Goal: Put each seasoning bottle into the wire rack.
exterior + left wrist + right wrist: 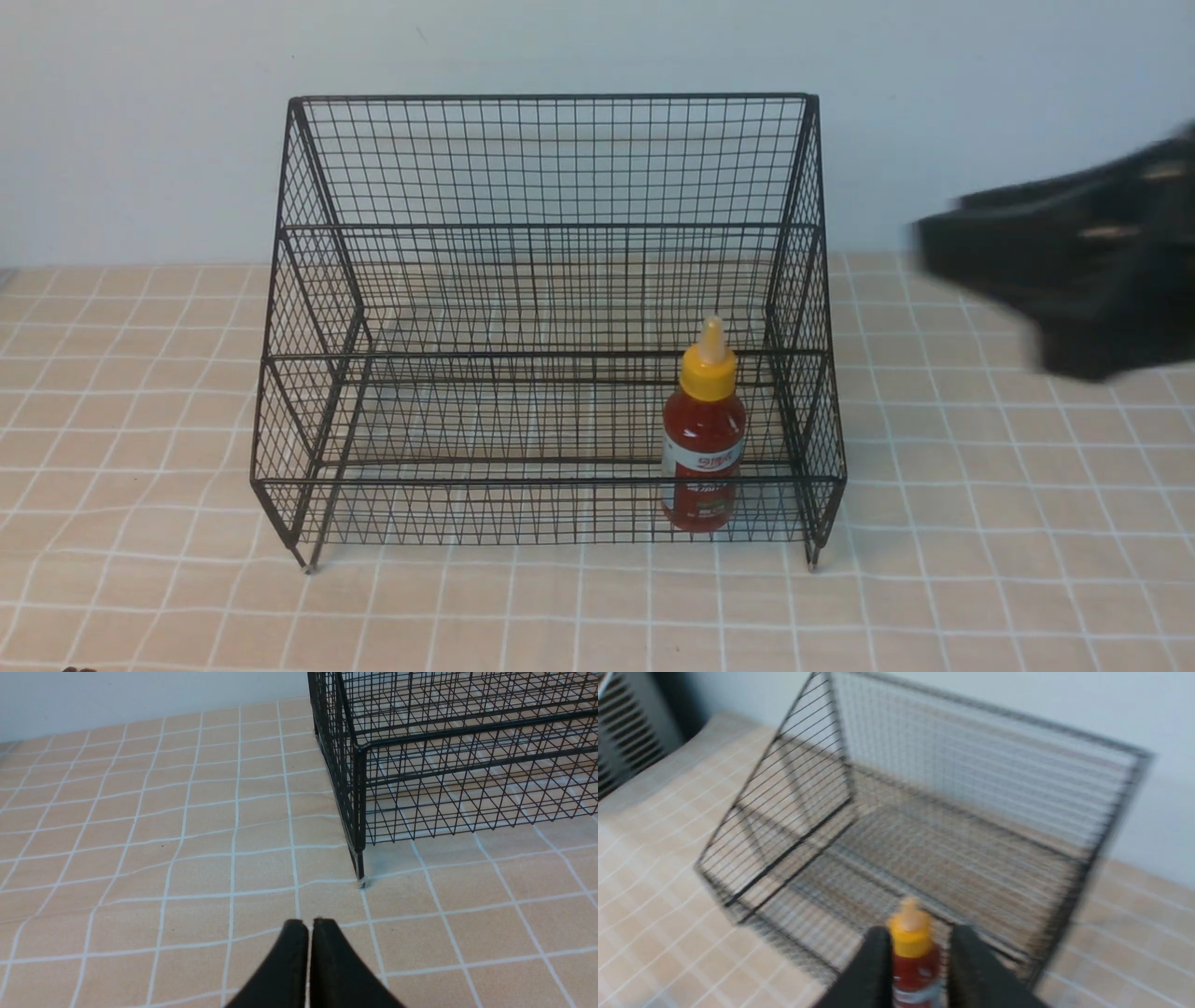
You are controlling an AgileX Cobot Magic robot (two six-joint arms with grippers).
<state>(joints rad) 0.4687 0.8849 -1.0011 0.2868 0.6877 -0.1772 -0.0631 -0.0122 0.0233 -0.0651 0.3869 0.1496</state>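
The seasoning bottle (704,439), red sauce with a yellow nozzle cap, stands upright in the front lowest tier of the black wire rack (551,98), near its right side. My right gripper (943,233) is open and empty, blurred, above the table to the right of the rack and well apart from the bottle. In the right wrist view the bottle (913,956) shows between the open gripper's (917,933) fingers, farther away, inside the rack (971,765). My left gripper (306,924) is shut and empty, low over the cloth in front of the rack's left front foot (360,877).
A beige cloth with white grid lines (980,579) covers the table. A pale wall (140,112) stands close behind the rack. A slatted grey unit (626,728) shows beyond the table's far left edge in the right wrist view.
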